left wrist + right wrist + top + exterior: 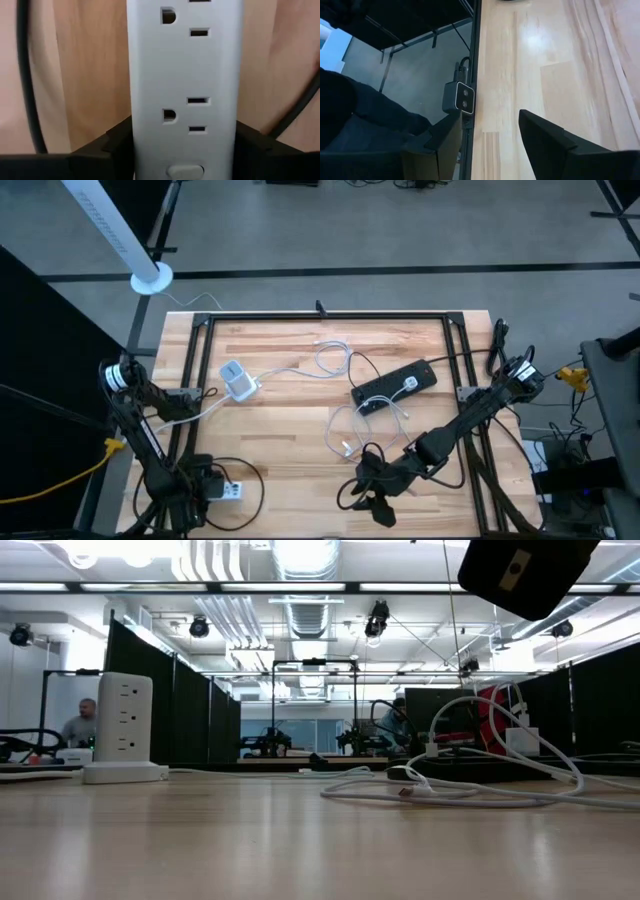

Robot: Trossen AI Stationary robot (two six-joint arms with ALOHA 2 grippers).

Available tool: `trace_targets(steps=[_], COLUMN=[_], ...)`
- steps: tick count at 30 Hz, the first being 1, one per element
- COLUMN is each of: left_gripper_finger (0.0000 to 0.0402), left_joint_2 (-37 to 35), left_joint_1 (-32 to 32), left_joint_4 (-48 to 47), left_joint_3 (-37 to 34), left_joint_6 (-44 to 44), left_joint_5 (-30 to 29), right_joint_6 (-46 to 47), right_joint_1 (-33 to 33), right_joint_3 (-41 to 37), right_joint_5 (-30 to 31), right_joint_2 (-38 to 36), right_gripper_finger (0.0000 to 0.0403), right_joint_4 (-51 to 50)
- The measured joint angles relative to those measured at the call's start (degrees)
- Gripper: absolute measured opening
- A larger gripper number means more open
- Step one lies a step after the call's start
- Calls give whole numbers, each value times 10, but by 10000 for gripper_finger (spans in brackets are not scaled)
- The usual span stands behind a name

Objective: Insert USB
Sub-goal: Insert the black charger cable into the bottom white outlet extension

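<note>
A white cable [335, 395] lies in loops mid-table, plugged into a black power strip [395, 387]; one free end [346, 448] lies toward the near edge. The low view shows a white outlet tower [120, 730] upright and the cable [450, 785] arching up off the wood. My left gripper [210, 483], at the near left corner, is open around a white power strip [230, 490]. My right gripper [375, 505] hovers open over the near edge, a little nearer than the cable's free end, with nothing between its fingers [490, 125]. My left gripper [182, 145] has the white power strip between its two fingers, one on each long side [137, 140], near the end that carries the switch [185, 171]. The fingers lie across the strip. The strip's outlet face is turned toward the wrist camera.
A dark cable [245, 480] loops on the table by the left gripper. A small camera [460, 97] is clamped at the table's near edge by the right gripper. Black frame rails [330, 315] run along the far and side edges. Bare wood [290, 440] lies between the two grippers.
</note>
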Motion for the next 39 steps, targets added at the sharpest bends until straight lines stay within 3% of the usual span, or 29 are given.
trace_targets(steps=[17,29,39], left_gripper_finger=[209,237,205], left_joint_2=[-4,-4,-4], left_joint_1=[1,3,3], left_joint_4=[9,18,32], left_joint_3=[17,-4,-3], left_joint_6=[19,-52,-33], left_joint_5=[9,11,13], right_joint_6=[2,17,23], right_joint_1=[0,0,1], right_joint_3=[0,0,0], right_joint_5=[0,0,0], right_joint_2=[0,0,0], right_gripper_finger=[181,181,181], right_joint_4=[-12,-12,-13])
